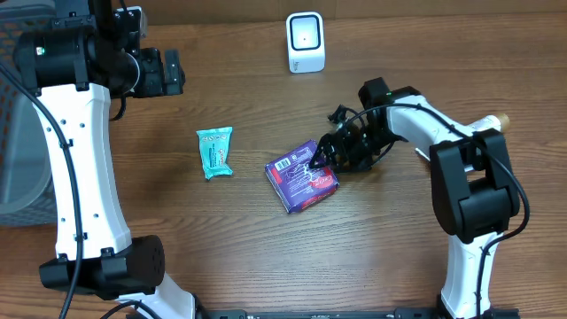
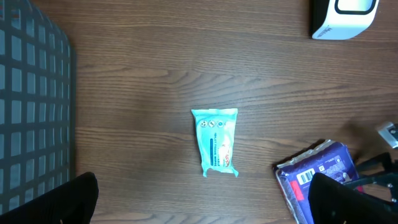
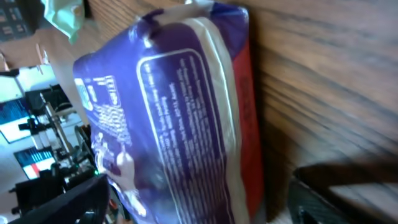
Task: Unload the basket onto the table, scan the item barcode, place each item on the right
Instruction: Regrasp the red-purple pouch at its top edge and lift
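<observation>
The purple packet (image 1: pixel 301 177) lies flat on the bench (image 1: pixel 266 257) near its middle, and the right pincer (image 1: pixel 321 162) is low at the packet's right-hand end with its jaws spread wide; in the right wrist view the packet sits between the two fingers, with a sliver of bare wood showing on one side, so nothing looks gripped yet. The main risk, as I judge it, is that the soft film wrapper gets pushed along the wood rather than caught, since a low finger meeting its edge would shove it toward the teal packet (image 1: pixel 215 151) just to its left. A shallow bite on the end seam alone could let the packet droop or twist once lifted. The barcode (image 2: pixel 305 177) shows on the upward face near one corner in the left wrist view, so a grip that covers that corner, or a carry that leaves that face pointing up, would give the white scanner (image 1: pixel 306 42) at the far edge of the bench nothing to read. The left pincer (image 1: pixel 174 73) hangs wide and empty, well apart at the far left, near the grey basket (image 2: pixel 31 93)
</observation>
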You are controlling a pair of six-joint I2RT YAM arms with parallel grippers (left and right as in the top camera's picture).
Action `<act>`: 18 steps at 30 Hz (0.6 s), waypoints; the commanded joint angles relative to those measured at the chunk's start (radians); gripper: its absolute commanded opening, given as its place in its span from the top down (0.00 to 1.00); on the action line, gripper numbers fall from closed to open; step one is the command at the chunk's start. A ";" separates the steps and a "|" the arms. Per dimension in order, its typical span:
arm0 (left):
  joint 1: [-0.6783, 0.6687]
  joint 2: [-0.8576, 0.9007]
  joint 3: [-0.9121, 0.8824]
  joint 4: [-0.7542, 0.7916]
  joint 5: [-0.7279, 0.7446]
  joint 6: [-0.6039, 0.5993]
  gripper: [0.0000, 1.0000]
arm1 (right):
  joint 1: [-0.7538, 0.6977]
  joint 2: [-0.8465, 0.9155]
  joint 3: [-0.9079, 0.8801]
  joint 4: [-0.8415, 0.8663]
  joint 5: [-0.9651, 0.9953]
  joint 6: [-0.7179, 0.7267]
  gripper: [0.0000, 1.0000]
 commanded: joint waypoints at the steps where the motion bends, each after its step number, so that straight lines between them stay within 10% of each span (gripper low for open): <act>1: -0.005 0.008 0.004 0.001 -0.001 -0.006 0.00 | 0.019 0.010 -0.042 0.035 -0.032 0.041 0.15; 9: -0.005 0.008 0.004 0.002 -0.001 -0.006 0.00 | 0.019 0.010 -0.057 0.087 -0.031 0.139 0.67; 18: -0.005 0.008 0.004 0.002 -0.001 -0.006 0.00 | 0.008 0.005 -0.022 0.086 -0.047 0.139 0.78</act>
